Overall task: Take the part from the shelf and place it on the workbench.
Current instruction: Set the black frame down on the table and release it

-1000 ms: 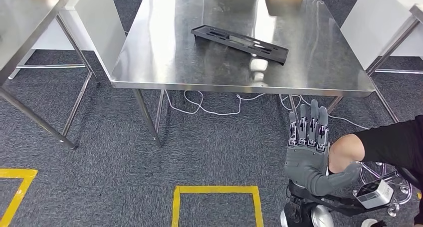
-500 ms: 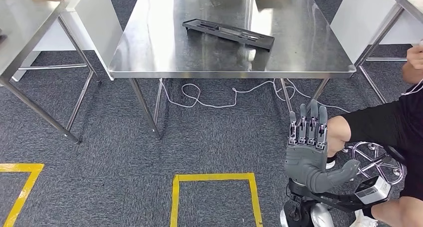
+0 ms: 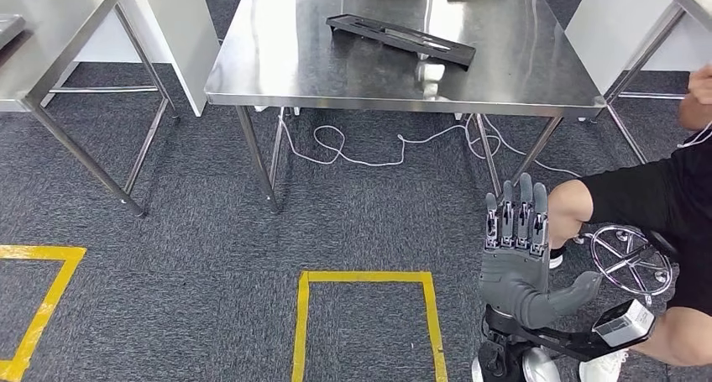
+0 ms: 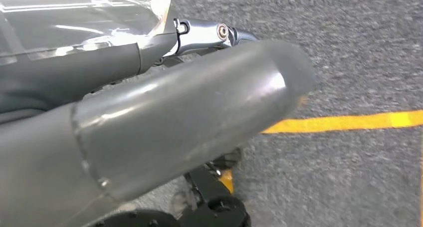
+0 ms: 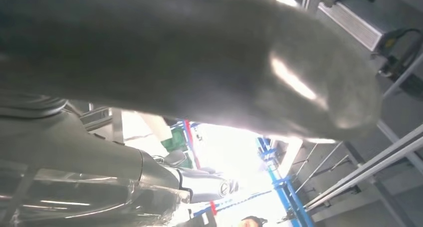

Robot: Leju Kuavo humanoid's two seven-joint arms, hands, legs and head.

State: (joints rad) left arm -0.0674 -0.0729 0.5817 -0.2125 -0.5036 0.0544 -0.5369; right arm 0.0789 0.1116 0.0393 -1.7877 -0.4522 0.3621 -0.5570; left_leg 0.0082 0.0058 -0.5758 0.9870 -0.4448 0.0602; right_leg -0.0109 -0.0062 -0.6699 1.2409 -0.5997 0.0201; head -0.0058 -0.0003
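Part (image 3: 401, 39), a long flat black tray-like piece with slots, is being seen lying on the steel workbench (image 3: 277, 71) toward its far side, set at a slant to the bench edges, with nothing touching it; a bright reflection is being thrown on the bench top just beside its near edge. Right hand (image 3: 514, 256) is being held upright low in the head view, well apart from the bench and out over the grey carpet (image 3: 193, 231); its fingers (image 3: 519, 212) are being kept straight and close together, pointing up and away, with the thumb (image 3: 571, 293) being held out to the side; nothing is being gripped by it. Left hand (image 4: 149, 122) is being shown in its wrist view as a thick grey thumb close to the lens, blurred, above carpet and a yellow floor line (image 4: 349, 121); whether its fingers are apart or curled cannot be told, and nothing is being seen in its grasp. White cable (image 3: 361, 151) is being seen looped on the floor under the bench; yellow tape (image 3: 361, 277) is being seen marking a rectangle on the carpet nearer the robot. Person in dark clothing (image 3: 646, 197) is being seen seated at the right edge, a knee just beside the right hand, by a chair base (image 3: 625, 260). Second steel table (image 3: 50, 29) is being seen at the left.
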